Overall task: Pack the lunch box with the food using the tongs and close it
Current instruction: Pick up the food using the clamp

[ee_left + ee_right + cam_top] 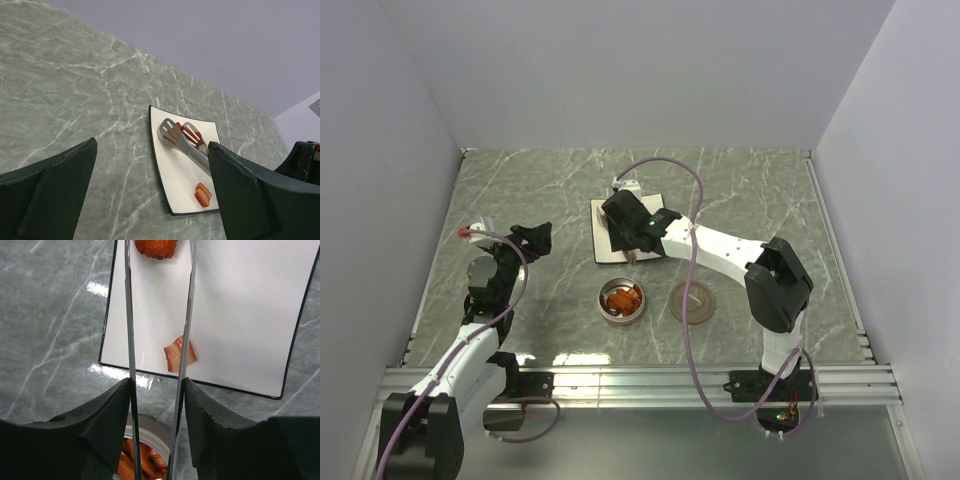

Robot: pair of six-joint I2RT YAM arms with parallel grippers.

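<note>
My right gripper [157, 390] [632, 238] is half open and closing on the tongs [129, 315], their two thin arms pressed between its fingers. It hangs over the white plate [245, 300]. The slotted tong heads [176, 136] rest at the plate's far end with a red-orange food piece [156, 246] between them. A second striped piece [175, 354] [203, 195] lies near the plate's front edge, partly behind one tong arm. The round silver lunch box [621, 301] sits in front of the plate and holds several orange pieces. Its brown lid [692, 302] lies flat to its right. My left gripper [150, 200] [527, 240] is open and empty, off to the left.
The plate [602, 245] sits mid-table on grey marble. A purple cable [695, 200] loops over the right arm. White walls enclose the table on three sides. A metal rail [640, 378] runs along the near edge.
</note>
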